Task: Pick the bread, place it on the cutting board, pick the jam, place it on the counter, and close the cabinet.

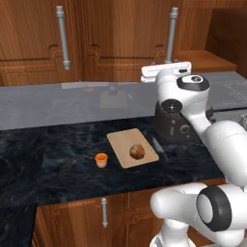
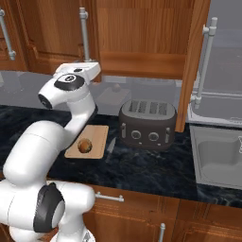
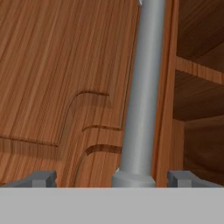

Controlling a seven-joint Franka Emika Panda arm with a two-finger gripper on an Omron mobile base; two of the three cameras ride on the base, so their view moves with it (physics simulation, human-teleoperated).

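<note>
The bread is seen on the board. The gripper is spread around the cabinet handle, maybe touching.

Arm reaching up and forward, wrist level; fingers spread wide apart, holding nothing.

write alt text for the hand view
Close view of a grey bar handle running up a reddish-brown cabinet door, with the gripper facing it and its open jaws set either side of the handle's lower end. Right of the door's edge, wooden shelves show inside the open cabinet.
</note>
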